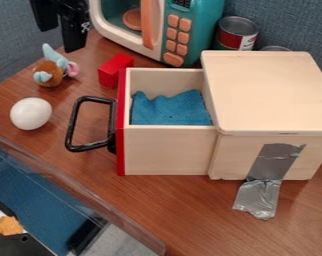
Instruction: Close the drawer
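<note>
Closing the pale wooden drawer with the red front (167,150) should require a straight push into its pale wooden cabinet (270,90), on the right of the camera view. The drawer is extended, and a rumpled blue cloth (170,110) is contained in it. The black two-finger gripper (62,40) is positioned at the upper left, above the table; its fingers are set apart, with nothing held between them.

The drawer is judged to be light and rigid, with some wood-on-wood drag. Force should be applied squarely at the middle of the red front or through the black loop handle (90,147); no grasp is strictly needed. The handle is likely stiff but smooth, so slipping off its outer bar should be guarded against. If pressure is applied off-centre, the drawer may be skewed and jammed. The cabinet is probably steadied by the grey tape strip (274,162). The cloth appears soft and may be snagged at the opening if bunched high.
</note>
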Controlling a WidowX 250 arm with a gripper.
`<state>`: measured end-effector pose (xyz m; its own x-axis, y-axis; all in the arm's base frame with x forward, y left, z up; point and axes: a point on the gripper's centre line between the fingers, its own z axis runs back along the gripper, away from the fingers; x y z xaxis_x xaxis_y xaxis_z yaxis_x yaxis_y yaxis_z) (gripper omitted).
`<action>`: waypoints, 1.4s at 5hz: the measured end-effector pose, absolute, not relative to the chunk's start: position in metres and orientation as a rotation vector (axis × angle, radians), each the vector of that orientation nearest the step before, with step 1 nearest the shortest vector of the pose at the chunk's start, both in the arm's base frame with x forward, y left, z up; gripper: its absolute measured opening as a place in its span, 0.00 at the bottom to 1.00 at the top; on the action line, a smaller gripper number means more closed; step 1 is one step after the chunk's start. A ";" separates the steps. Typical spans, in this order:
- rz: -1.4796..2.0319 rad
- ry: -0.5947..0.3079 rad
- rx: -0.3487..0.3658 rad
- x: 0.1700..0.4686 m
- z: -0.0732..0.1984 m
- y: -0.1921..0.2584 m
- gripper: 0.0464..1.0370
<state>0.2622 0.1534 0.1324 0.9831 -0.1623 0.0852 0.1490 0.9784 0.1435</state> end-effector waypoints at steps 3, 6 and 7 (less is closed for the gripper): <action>-0.503 -0.161 0.150 0.214 0.119 0.186 0.96; -0.737 -0.161 0.108 0.196 0.092 0.174 0.96; -0.785 -0.143 0.135 0.195 0.088 0.156 0.96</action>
